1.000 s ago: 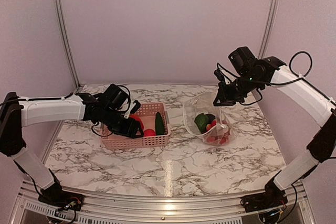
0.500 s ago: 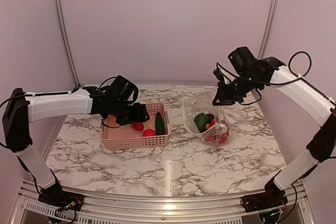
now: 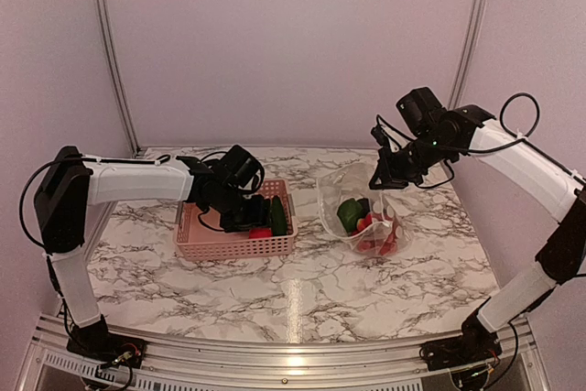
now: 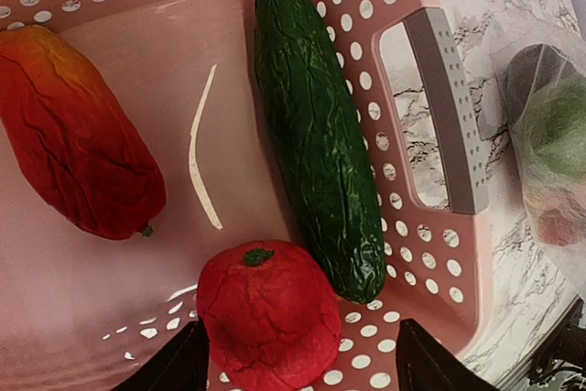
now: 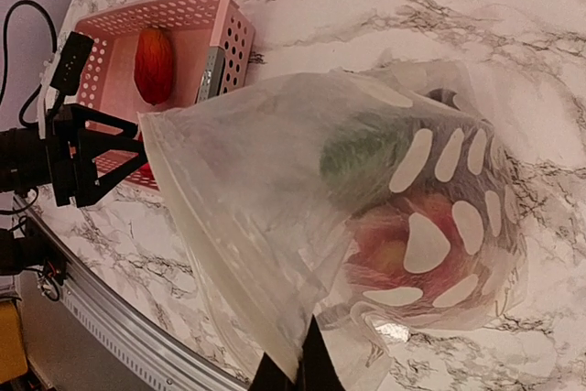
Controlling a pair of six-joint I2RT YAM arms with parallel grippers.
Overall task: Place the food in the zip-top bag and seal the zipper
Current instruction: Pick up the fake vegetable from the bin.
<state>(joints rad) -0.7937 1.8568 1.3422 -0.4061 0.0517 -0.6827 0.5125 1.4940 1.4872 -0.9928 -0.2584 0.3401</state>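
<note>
One tomato (image 4: 267,313) to lift from the basket (image 4: 417,254)
We centre the open left pincer (image 4: 302,356) over it (right pincer (image 5: 293,368) clamps the zip-top bag (image 5: 275,190)).

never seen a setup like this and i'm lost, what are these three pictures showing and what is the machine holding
The machine is two robot arms, a left arm and a right arm, bolted at the near edge of a marble table. Each ends in a two-finger claw. The wide picture comes from a fixed camera above and behind the arms. The other two come from a small camera on each wrist.

On the table are a pink basket and a clear dotted zip-top bag. The right claw is shut on the bag's mouth edge and lifts it. Green and red toy food already lies inside.

The left claw hangs open in the basket, holding nothing. It is right over a red tomato-like piece, beside a dark green cucumber and a red-orange oblong piece.
</note>
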